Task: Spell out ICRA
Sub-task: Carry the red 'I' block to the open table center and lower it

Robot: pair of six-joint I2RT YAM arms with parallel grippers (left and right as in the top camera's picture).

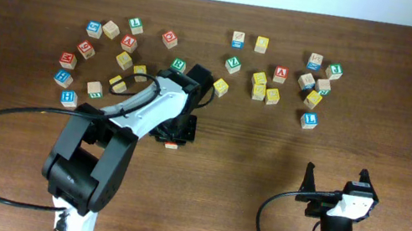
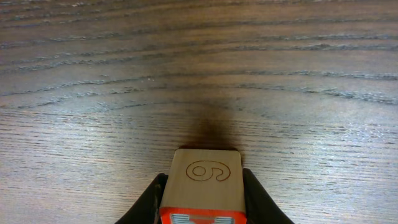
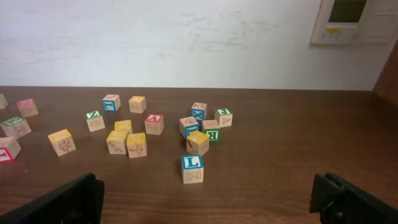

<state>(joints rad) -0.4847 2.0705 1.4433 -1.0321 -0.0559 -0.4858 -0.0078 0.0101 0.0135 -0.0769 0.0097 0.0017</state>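
The left pincer is clamped narrow on a small wooden cube. The cube's pale top face bears an engraved 6 or 9 in a ring, and its red-bordered face is nearest the camera, letter unreadable. Bare table lies ahead. The right pincer stands wide, gripping nothing; ahead sits a cube with blue L, and farther ahead, leftward, a cube with red A

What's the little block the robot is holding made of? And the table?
The held cube looks like pale, bare wood. Faint grain shows on its top face around an engraved ringed figure, and one side is painted red. The table looks like dark wood or a wood-look veneer, with long grain lines and a slight sheen. I cannot tell which.
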